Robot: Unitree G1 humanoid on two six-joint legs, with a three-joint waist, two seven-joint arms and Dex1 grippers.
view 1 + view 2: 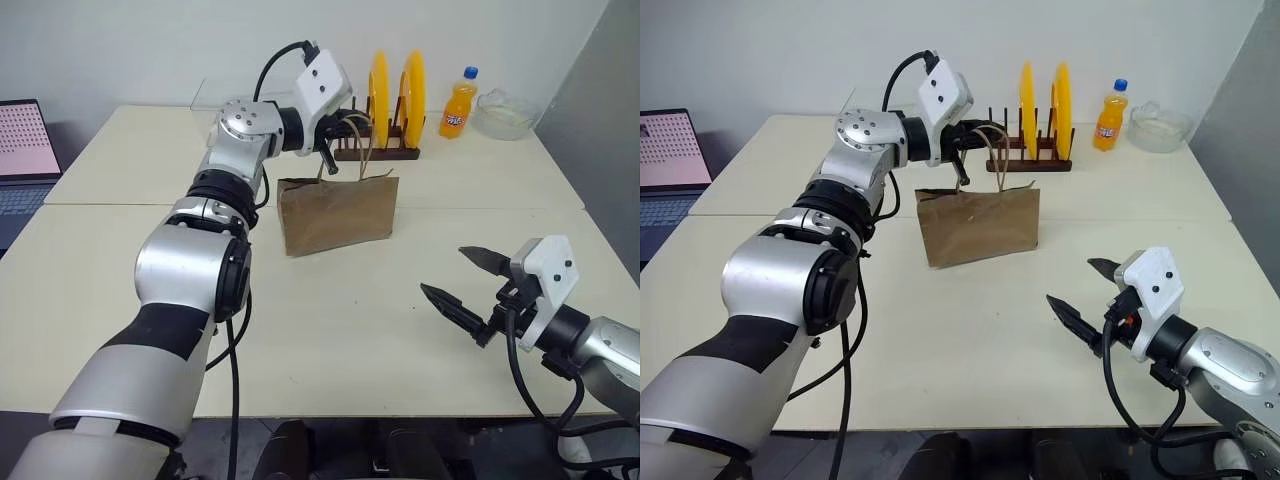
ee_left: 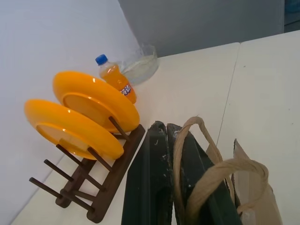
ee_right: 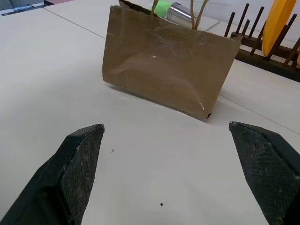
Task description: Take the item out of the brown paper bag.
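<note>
The brown paper bag [image 1: 335, 212] stands upright on the table [image 1: 350, 340], in front of the plate rack. Its two twine handles [image 2: 206, 187] rise to my left gripper [image 1: 340, 128], which is level above the bag's mouth. That gripper is shut, with one handle strand running between its fingers [image 2: 150, 178] and the other loop lying over one finger. My right gripper [image 1: 441, 270] hovers wide open near the table's front right, pointing at the bag [image 3: 168, 75] from a distance with nothing between its fingers. The item is partly hidden.
Behind the bag a dark wooden rack [image 1: 378, 153] holds two orange plates [image 1: 392, 95]. An orange soda bottle [image 1: 459, 105] and a glass bowl [image 1: 505, 112] stand at the far right corner. A laptop [image 1: 25, 150] is at the far left.
</note>
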